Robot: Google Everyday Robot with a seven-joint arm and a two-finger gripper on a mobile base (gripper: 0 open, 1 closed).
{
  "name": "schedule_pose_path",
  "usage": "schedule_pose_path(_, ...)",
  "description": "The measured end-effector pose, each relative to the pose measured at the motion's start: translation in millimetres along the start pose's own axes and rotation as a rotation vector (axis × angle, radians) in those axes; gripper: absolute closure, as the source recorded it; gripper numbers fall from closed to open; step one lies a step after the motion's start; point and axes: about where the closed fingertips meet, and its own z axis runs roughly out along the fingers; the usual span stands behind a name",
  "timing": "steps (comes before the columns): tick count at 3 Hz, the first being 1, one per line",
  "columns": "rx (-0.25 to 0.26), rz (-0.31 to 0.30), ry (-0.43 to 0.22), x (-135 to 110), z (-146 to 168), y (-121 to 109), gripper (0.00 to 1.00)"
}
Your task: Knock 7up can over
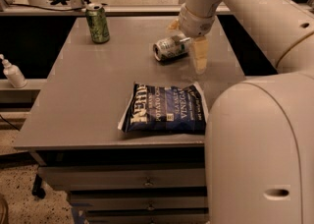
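Observation:
The 7up can (169, 48), silver-grey with green lettering, lies on its side on the grey table (98, 85), its silver top facing left. My gripper (187, 40) hangs over the can's right end, reaching down from the upper right. One yellowish finger (199, 55) stands in front of the can and to its right. The other finger (173, 24) shows behind the can. The jaws stand apart and do not clamp the can.
A darker green can (97, 22) stands upright at the table's back left. A blue chip bag (164, 109) lies flat near the front edge. The robot's white body (260, 154) fills the lower right. A white bottle (12, 72) sits on a shelf to the left.

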Motion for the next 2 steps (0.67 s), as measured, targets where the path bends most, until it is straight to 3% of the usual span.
schedule_pose_path(1,0.053,0.062,-0.026,8.5,-8.4,-1.4,0.0)
schedule_pose_path(2,0.136,0.173,-0.077,27.8,-27.2,-1.3,0.0)
